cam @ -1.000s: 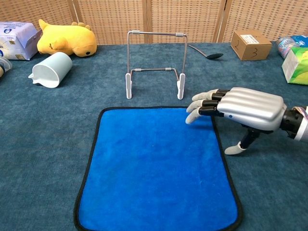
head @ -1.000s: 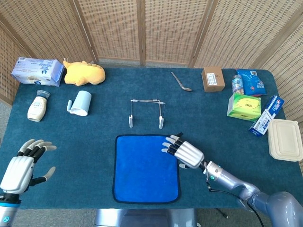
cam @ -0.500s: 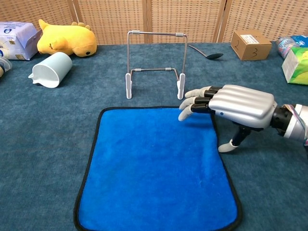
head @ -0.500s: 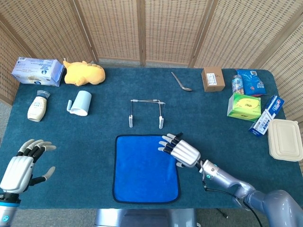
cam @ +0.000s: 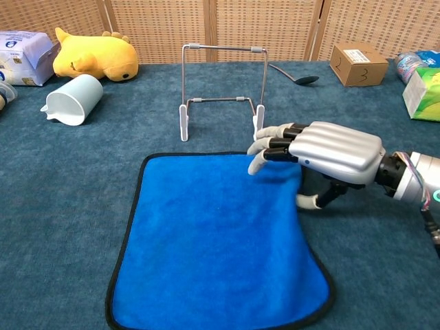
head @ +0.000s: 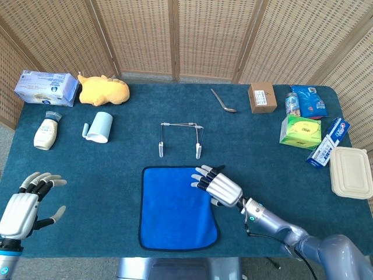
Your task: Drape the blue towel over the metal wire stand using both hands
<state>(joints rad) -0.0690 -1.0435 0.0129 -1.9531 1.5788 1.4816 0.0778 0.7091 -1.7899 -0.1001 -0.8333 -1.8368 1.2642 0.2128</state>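
Observation:
The blue towel (head: 175,207) (cam: 206,240) lies flat on the table's near middle, its right edge drawn in and slightly rumpled. Just beyond it the metal wire stand (head: 179,124) (cam: 221,47) is upright and bare. My right hand (head: 220,185) (cam: 333,148) lies over the towel's far right corner, fingers stretched across the cloth, thumb down at the towel's right edge. Whether the thumb is under the cloth is hidden. My left hand (head: 23,204) hovers at the table's near left corner with fingers spread, holding nothing, far from the towel.
A pale blue cup (head: 100,126) (cam: 72,98), yellow plush toy (head: 104,89) (cam: 93,53), bottle (head: 45,131) and tissue pack (head: 45,87) lie at the back left. A spoon (head: 222,100), cardboard box (head: 262,97) (cam: 356,64), green box (head: 301,131) and lidded container (head: 351,172) are on the right.
My right hand slid left and further onto the towel's far right corner. The towel's right edge shifted inward with it. The left hand barely moved.

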